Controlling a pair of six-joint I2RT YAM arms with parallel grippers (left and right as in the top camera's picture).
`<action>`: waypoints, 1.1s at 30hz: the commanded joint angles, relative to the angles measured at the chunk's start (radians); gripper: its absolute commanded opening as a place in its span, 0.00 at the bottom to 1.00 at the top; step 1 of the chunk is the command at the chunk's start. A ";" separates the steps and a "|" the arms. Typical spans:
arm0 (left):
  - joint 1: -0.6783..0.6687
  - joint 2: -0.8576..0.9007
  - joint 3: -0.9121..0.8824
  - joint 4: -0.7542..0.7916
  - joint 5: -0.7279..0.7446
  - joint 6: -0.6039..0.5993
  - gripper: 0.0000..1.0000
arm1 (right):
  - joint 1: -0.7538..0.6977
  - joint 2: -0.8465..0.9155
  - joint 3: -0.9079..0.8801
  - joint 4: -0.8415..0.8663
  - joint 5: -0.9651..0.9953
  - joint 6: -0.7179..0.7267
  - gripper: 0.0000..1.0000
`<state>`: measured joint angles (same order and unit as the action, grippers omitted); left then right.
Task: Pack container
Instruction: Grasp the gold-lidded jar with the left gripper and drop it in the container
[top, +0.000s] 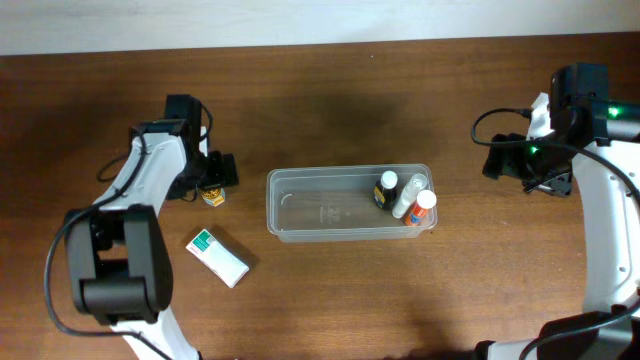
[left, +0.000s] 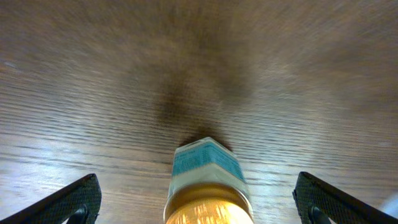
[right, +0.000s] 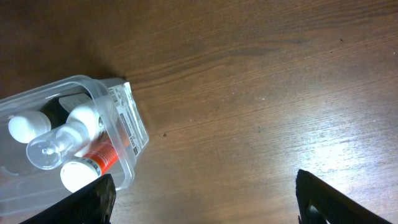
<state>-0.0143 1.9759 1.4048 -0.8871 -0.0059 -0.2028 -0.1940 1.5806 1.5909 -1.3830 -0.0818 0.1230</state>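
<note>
The clear plastic container (top: 330, 205) sits mid-table, with three small bottles (top: 405, 195) at its right end; its right end also shows in the right wrist view (right: 118, 118). My left gripper (top: 212, 182) is open around a small amber bottle with a teal-and-white label (left: 207, 186), which stands between the wide-apart fingers. A white box with a green end (top: 217, 256) lies on the table left of the container. My right gripper (top: 520, 165) is open and empty, to the right of the container.
The wooden table's far edge (top: 320, 45) meets a white wall. Cables hang by both arms.
</note>
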 joint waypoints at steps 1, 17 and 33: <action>0.002 0.055 0.018 -0.008 0.011 -0.006 0.98 | -0.004 -0.013 -0.006 0.003 -0.016 -0.012 0.84; -0.010 0.019 0.079 -0.124 0.011 -0.006 0.27 | -0.004 -0.013 -0.006 0.002 -0.015 -0.012 0.84; -0.494 -0.264 0.187 -0.189 0.023 -0.145 0.27 | -0.004 -0.013 -0.006 0.003 -0.012 -0.015 0.84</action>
<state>-0.4179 1.6863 1.6016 -1.0832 0.0032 -0.2543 -0.1940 1.5803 1.5890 -1.3827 -0.0853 0.1181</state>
